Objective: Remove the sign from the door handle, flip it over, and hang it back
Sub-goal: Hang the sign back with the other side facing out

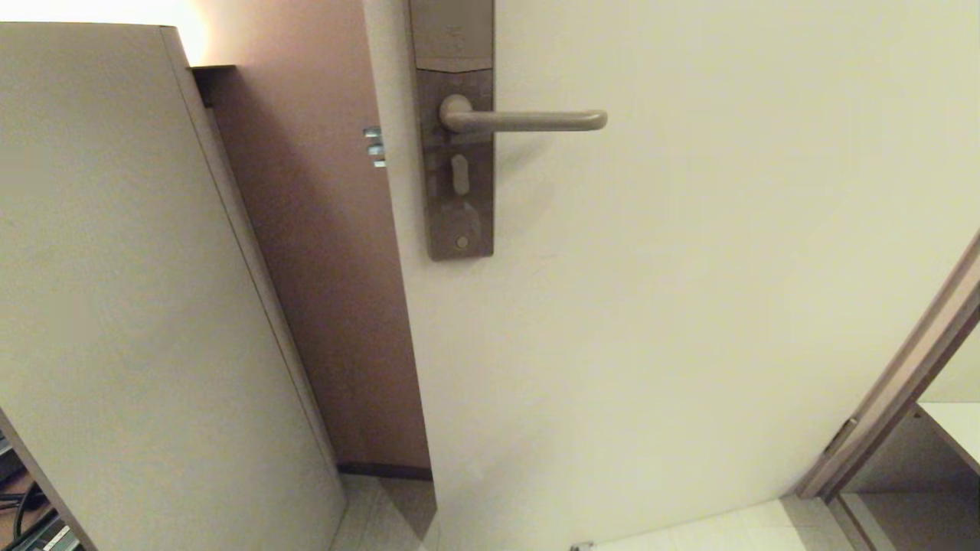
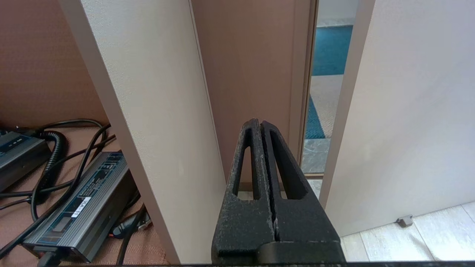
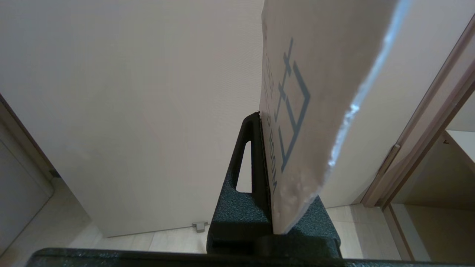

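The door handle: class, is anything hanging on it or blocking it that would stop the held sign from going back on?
Nothing visible: the grey-bronze metal lever door handle is bare. The right end effector holds the white card sign.

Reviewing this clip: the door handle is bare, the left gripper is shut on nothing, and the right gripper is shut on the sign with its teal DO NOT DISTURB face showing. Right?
Not quite. In the right wrist view the sign clamped in the right gripper shows its white face with blue lettering ending in ROOM, not a teal face. The rest holds: the door handle is bare and the left gripper is shut on nothing.
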{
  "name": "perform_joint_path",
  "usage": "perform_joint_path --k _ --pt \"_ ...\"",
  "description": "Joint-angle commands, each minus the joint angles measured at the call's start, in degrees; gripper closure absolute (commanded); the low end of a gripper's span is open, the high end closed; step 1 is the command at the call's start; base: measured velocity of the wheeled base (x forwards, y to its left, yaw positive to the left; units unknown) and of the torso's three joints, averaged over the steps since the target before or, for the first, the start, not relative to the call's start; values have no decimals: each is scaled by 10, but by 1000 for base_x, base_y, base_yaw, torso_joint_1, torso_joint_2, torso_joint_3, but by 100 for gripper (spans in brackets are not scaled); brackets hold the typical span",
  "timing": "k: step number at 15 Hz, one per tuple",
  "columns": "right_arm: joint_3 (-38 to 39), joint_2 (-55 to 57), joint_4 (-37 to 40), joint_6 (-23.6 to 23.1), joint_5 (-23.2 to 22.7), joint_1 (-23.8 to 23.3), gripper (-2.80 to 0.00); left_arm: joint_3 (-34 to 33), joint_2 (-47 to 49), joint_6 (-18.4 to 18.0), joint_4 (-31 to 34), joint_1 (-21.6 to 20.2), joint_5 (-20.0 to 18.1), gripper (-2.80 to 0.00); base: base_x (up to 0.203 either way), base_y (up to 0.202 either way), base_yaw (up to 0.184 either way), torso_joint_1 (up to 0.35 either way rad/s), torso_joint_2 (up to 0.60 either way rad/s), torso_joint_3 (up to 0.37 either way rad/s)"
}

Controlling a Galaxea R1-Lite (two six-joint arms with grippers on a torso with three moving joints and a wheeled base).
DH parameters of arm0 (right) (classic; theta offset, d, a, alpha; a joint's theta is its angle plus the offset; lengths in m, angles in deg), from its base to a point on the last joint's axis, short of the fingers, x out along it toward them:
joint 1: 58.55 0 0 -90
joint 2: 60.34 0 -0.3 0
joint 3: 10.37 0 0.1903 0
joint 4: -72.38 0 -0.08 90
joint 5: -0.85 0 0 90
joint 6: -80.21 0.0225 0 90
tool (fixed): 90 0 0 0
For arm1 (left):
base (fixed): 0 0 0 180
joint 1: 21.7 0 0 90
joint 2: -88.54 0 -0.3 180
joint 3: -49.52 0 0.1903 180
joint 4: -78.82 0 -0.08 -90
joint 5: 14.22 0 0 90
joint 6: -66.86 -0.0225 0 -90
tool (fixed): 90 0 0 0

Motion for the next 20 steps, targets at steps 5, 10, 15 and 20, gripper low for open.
perform_joint_path --k 5,10,15,20 --pt "0 0 0 -12 -5 0 0 0 0 0 0 0 -1 0 0 0 0 0 0 0" --pt "0 0 1 -10 -5 0 0 0 0 0 0 0 0 0 0 0 0 0 0 0" --pt "-19 3 18 -8 -8 0 0 0 0 0 0 0 0 0 0 0 0 0 0 0" --pt "-118 126 55 2 -6 1 0 0 0 0 0 0 -1 0 0 0 0 0 0 0"
